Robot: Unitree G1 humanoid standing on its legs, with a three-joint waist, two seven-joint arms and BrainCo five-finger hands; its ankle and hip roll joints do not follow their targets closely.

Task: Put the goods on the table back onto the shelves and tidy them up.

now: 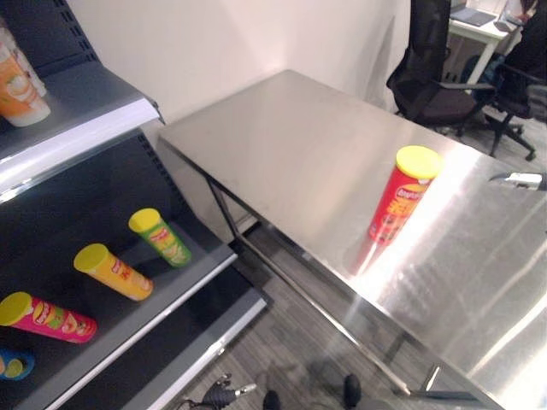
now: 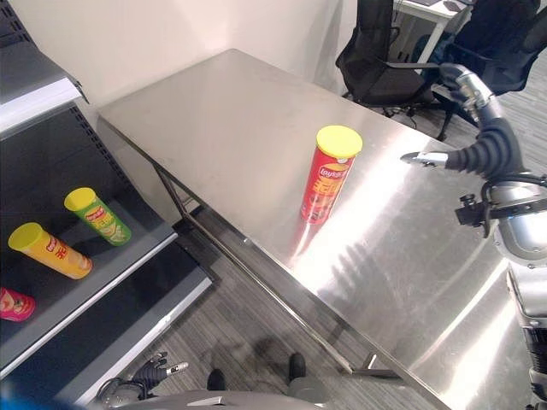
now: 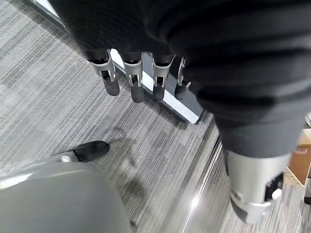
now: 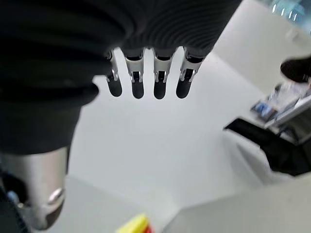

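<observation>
**A:** As far as these views go, one can is left: red crisp can (image 2: 329, 175) with a yellow lid, upright on the bench (image 1: 299, 145), near the front edge, nothing touching it.

**B:** Shelf state?

**A:** Lower shelf (image 1: 184, 286) already holds a green can (image 1: 161, 237), a yellow can (image 1: 114, 272) and a pink can (image 1: 47, 317), all standing upright in a row. A blue one (image 1: 13, 363) shows at the frame edge, too cut off to read. Upper shelf (image 1: 85, 107) has an orange pack (image 1: 19, 90).

**B:** Hands?

**A:** Right hand (image 2: 427, 159) is raised over the bench, to the right of the red can and apart from it. Its wrist view shows the fingers (image 4: 137, 80) straight and apart, holding nothing. Left hand (image 3: 133, 73) hangs low over the floor by the shelf base, fingers straight, empty as well.

**B:** So progress?

**A:** My read: mostly stocked, not finished. Red can is not yet grasped and has to go across to the shelf. After that there is little tidying still to do, since the shelf cans already stand upright in a row.
</observation>
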